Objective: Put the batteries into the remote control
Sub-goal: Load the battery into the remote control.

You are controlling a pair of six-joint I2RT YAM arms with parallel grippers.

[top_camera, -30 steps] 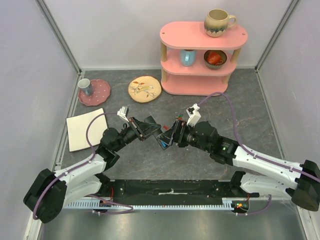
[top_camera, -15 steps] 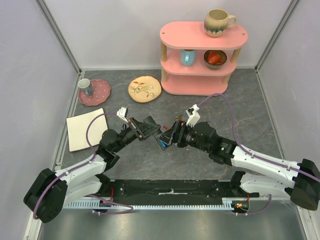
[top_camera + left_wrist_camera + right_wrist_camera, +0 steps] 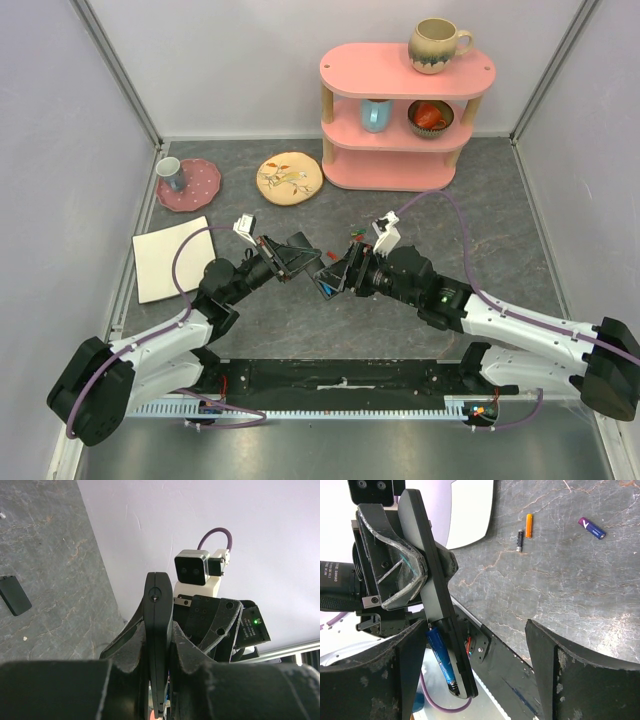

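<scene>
The remote control, a long slim black bar, is held edge-on in the air by my left gripper, which is shut on it. In the right wrist view the remote control slants down with its battery bay facing out. One blue battery lies in that bay. My right gripper stands open around the remote's lower end, its left finger close beside the blue cell. Loose batteries lie on the table: orange, dark, blue. From above, both grippers meet at mid-table.
A small short black piece lies flat on the grey table. A pink shelf with mugs stands at the back. A flowered plate, a pink plate with a cup and a white square sit at the left.
The right gripper's jaws have narrowed a little and its arm has edged slightly toward the remote. The left gripper and the remote have stayed still.
</scene>
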